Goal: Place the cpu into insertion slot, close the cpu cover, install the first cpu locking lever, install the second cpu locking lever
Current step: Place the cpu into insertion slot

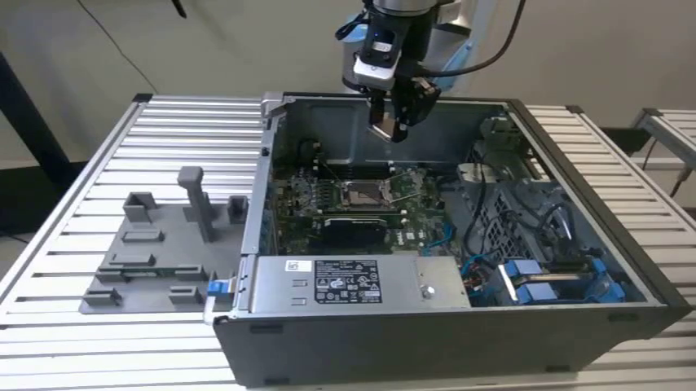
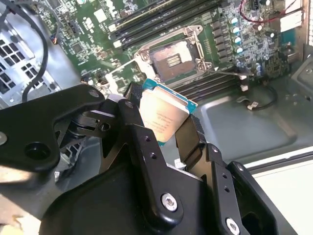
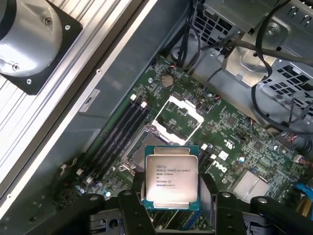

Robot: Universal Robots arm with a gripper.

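a robot arm reaches straight down over an open computer case [image 1: 588, 269] on a slatted bench [image 1: 65, 342], its hand [image 1: 394, 124] gripping the cpu [image 3: 172, 177] by two opposite edges between black fingers [image 2: 146, 147]. the chip, nearly square with no clear long axis, turns its silver top, marked with lines of dark print, toward the first wrist camera. it hangs in the air above the motherboard [image 1: 299, 204], well apart from the insertion slot [image 2: 173, 58], which lies bare with the cpu cover [image 3: 193, 113] swung open beside it. a white printed label [image 1: 345, 281] sits on the grey box at the case's near side.
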